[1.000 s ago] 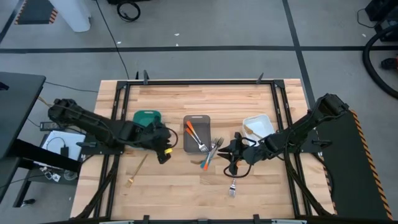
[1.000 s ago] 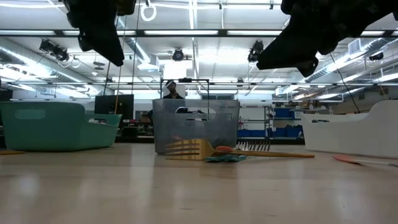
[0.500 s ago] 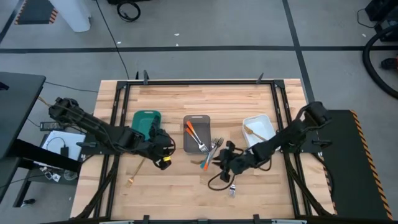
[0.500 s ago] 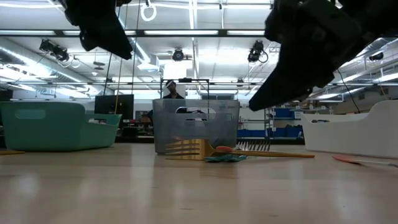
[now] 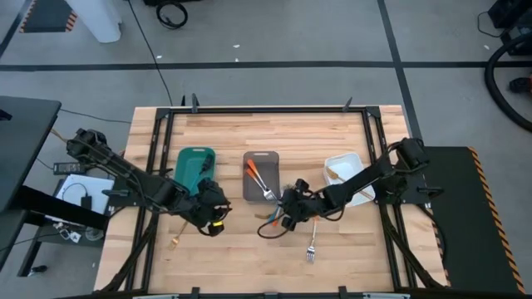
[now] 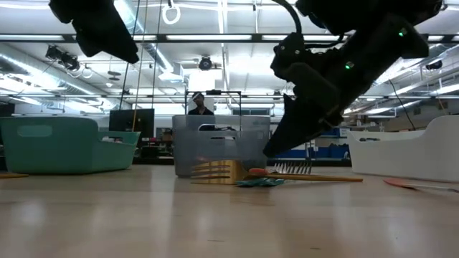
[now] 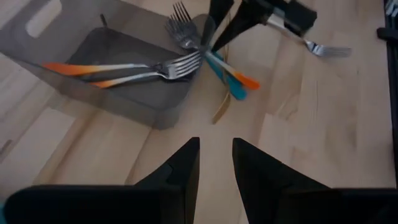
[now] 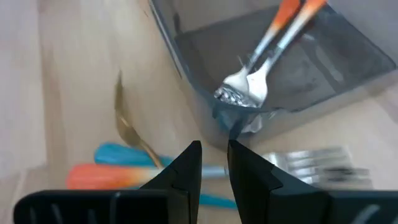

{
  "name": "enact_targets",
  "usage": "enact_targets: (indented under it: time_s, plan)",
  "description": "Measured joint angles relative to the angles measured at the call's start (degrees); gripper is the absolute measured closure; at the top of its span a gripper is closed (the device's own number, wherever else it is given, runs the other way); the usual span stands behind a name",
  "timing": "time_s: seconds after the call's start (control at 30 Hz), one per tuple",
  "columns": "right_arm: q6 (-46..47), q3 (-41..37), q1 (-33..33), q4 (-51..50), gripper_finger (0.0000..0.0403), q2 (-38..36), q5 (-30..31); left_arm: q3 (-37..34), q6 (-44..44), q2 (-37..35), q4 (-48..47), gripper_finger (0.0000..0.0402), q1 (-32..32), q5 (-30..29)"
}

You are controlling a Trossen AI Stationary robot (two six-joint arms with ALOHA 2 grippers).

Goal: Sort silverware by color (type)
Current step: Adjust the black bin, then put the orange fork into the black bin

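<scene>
Two orange-handled forks [image 5: 256, 178] lie in the grey tray [image 5: 274, 158]. Just off its near right corner, an orange-handled fork [image 8: 99, 176], a blue-handled one [image 8: 121, 154] and a gold utensil [image 8: 127, 124] lie crossed in a small pile on the table. My right gripper [image 5: 285, 214] hangs low over that pile, fingers narrowly open with nothing between them. My left gripper [image 5: 214, 221], open too, hovers near the teal tray [image 5: 195, 155]. A gold fork [image 5: 177, 235] lies near it. A silver fork [image 5: 311, 247] lies toward the near edge.
A white tray [image 5: 356, 159] on the right holds a gold utensil [image 5: 335, 174]. Black frame rails [image 5: 158, 141] run along the table's left, right and far sides. Bare wood lies between the trays and the near edge. A loose black cable [image 5: 270, 232] droops from my right arm.
My right gripper has swept toward the table's left and come down, from beside the silver fork to the pile at the grey tray's corner. My left gripper has drifted a little toward the near edge.
</scene>
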Motion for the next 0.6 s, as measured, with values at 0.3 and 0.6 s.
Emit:
enact_targets:
  time_s: [0.3, 0.6]
  plan:
    - [-4.97, 0.20, -2.87, 2.03, 0.0317, -0.07, -9.08, 0.00, 0.05, 0.01, -1.59, 0.0299, -0.41, -0.02]
    - [-16.27, 4.49, -2.38, -9.75, 0.0317, -0.07, -14.47, 0.00, 1.27, 0.01, -3.02, 0.0299, -0.41, 0.29]
